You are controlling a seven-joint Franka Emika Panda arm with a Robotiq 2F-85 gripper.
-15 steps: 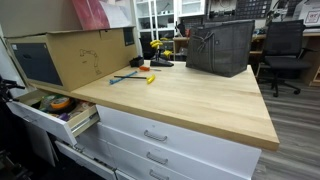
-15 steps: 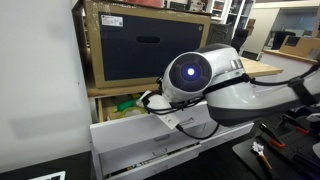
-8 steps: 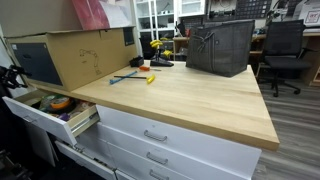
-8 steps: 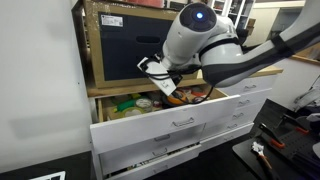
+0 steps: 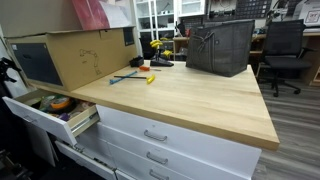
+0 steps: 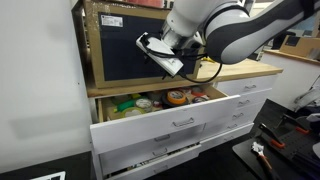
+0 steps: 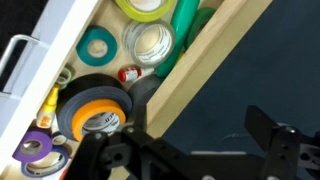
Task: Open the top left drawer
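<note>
A workshop — wooden workbench (image 5: pixel 190 100), rolls of tape (image 7: pixel 95 115), office chair (image 5: pixel 285 45) behind.

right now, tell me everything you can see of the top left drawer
The top left drawer stands pulled out from under the wooden countertop. Its flat white front carries one small curved silver pull; its sides look like pale wood. Inside lie tape rolls, one of them clear, and green items. The hand hovers above, open, not touching it.
</note>
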